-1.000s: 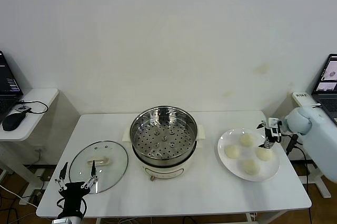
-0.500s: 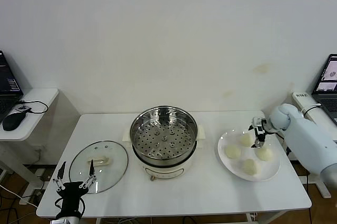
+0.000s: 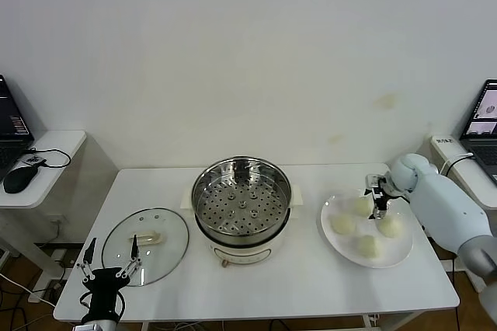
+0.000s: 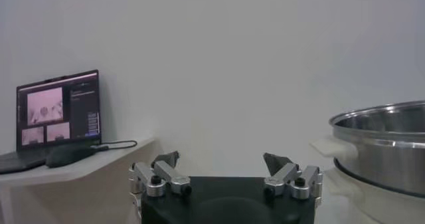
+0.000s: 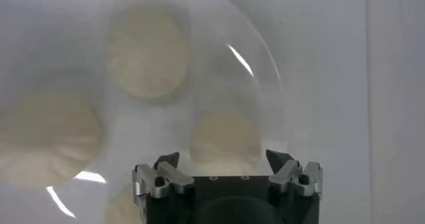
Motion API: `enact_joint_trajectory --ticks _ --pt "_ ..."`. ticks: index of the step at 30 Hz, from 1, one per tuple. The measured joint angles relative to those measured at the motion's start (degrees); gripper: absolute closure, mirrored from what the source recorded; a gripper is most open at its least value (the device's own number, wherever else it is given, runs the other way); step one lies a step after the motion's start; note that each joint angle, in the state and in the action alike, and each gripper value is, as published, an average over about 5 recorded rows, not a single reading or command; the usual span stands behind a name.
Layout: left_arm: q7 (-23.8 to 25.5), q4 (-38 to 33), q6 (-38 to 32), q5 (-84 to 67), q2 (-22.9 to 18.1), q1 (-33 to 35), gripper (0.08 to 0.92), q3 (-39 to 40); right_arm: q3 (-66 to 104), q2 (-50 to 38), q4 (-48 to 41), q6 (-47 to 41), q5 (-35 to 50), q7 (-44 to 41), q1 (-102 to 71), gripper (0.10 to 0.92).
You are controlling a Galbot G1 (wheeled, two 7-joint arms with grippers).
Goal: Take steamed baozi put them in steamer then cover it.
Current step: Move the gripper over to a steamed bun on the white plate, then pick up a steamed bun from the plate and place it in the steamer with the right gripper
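Waiting arm: the left gripper point(image 3: 109, 265) hangs at the near left corner of the white table point(image 3: 295, 284), jaws spread wide, holding nothing.
Cover: the glass lid point(image 3: 145, 245) lies flat on the table just beyond that gripper, its cream bar handle facing up.
Steamer: the shiny steel pot point(image 3: 241, 200) stands on its white base at the table's middle, uncovered, with the perforated tray bare inside.
Plate: a white plate point(image 3: 340, 244) sits to the right of the steamer, apart from it.
Baozi: four cream-white buns point(image 3: 343, 224) rest on the plate, grouped close together.
Working arm: the right gripper point(image 3: 378, 202) hovers low over the far side of the plate, pointing down.
Right jaws: parted, with one bun point(image 5: 226, 137) between the fingertips in the right wrist view; whether they touch it cannot be told.
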Motion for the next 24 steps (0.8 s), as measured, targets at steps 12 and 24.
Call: enact_joint_trajectory --ticks 12,24 --pt "-0.2 -0.8 -0.3 0.0 -0.3 0.3 0.177 0.3 -1.0 -0.3 0.1 0.5 0.4 -0.2 1.0 0.354" --pt "-0.2 -0.9 -0.3 -0.5 0.0 -0.1 0.177 0.9 -10.2 -7.7 11.2 -1.1 11.0 -2.3 8.9 0.355"
